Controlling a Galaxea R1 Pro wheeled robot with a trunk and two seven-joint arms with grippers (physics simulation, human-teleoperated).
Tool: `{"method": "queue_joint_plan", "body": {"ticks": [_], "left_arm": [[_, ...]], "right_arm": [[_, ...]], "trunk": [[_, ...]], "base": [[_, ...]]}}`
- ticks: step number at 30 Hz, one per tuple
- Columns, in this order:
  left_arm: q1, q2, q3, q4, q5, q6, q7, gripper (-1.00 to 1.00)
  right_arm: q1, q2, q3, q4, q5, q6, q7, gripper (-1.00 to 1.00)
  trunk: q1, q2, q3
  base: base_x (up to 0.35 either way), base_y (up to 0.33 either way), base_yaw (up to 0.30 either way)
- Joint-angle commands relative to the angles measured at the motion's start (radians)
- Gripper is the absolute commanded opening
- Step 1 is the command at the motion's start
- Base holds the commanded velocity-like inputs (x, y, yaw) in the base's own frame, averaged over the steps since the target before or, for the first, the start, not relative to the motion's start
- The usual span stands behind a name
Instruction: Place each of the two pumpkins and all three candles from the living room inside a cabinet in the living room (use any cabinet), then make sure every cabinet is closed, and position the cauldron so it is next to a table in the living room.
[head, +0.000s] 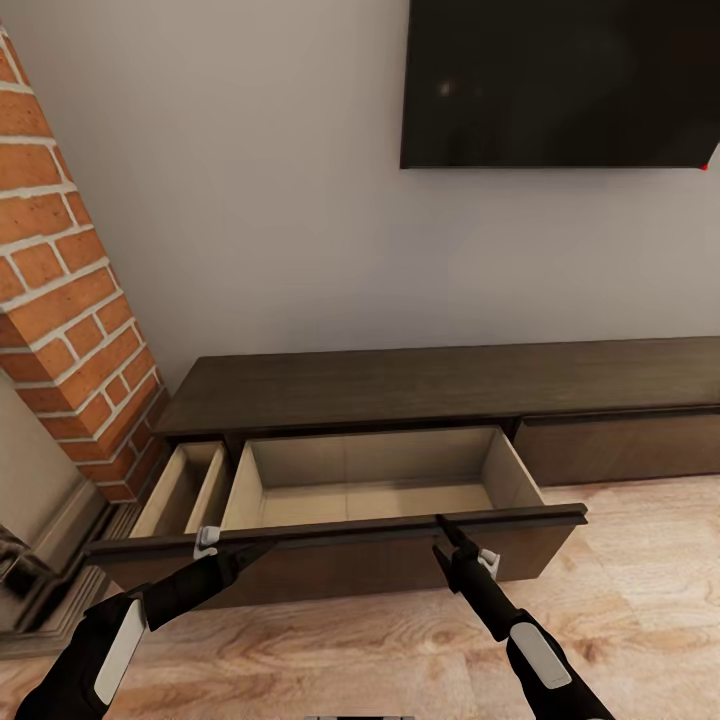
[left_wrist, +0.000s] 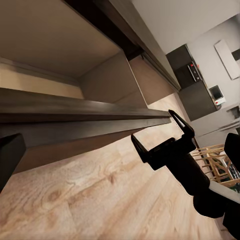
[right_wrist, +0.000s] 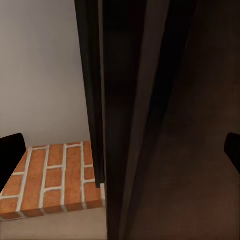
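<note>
We see the cabinet (head: 420, 385) against the wall (head: 250, 200), below the TV (head: 560, 80); the fireplace column (head: 70, 300) stands at its left, the floor (head: 620, 600) before it.

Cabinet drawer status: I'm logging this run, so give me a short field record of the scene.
cabinet: long low dark-brown unit under the TV
drawer: pulled open, pale inside, nothing in it that shows
left gripper: at the drawer front, open
right gripper: at the drawer front's top edge, open
fireplace: red brick, left of the cabinet
floor: light wood
</note>
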Motion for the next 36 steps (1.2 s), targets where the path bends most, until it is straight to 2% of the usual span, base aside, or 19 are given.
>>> {"method": "queue_joint_plan", "body": {"ticks": [1,6,20,34,36], "left_arm": [[0.000,0.000,0.000,0.000,0.004,0.009,-0.001,1.00],[0.000,0.000,0.000,0.000,0.004,0.009,-0.002,1.00],[0.000,0.000,0.000,0.000,0.004,0.009,-0.001,1.00],[0.000,0.000,0.000,0.000,0.004,0.010,-0.002,1.00],[0.000,0.000,0.000,0.000,0.004,0.010,-0.002,1.00]], "right_arm": [[0.000,0.001,-0.004,0.000,-0.006,0.009,0.001,1.00],[0.000,0.001,-0.004,0.000,-0.006,0.008,0.001,1.00],[0.000,0.001,-0.001,-0.001,-0.005,0.008,0.002,1.00],[0.000,-0.001,0.002,-0.003,-0.002,0.009,0.005,1.00],[0.000,-0.002,0.004,-0.003,-0.001,0.010,0.005,1.00]], "trunk": [[0.000,0.000,-0.001],[0.000,0.000,-0.001],[0.000,0.000,-0.001],[0.000,0.000,-0.001],[-0.001,0.000,0.007]], "base": [[0.000,0.000,0.000],[-0.071,0.000,0.000],[-0.281,0.000,0.000],[-0.032,0.000,0.000],[-0.001,0.000,0.000]]}}
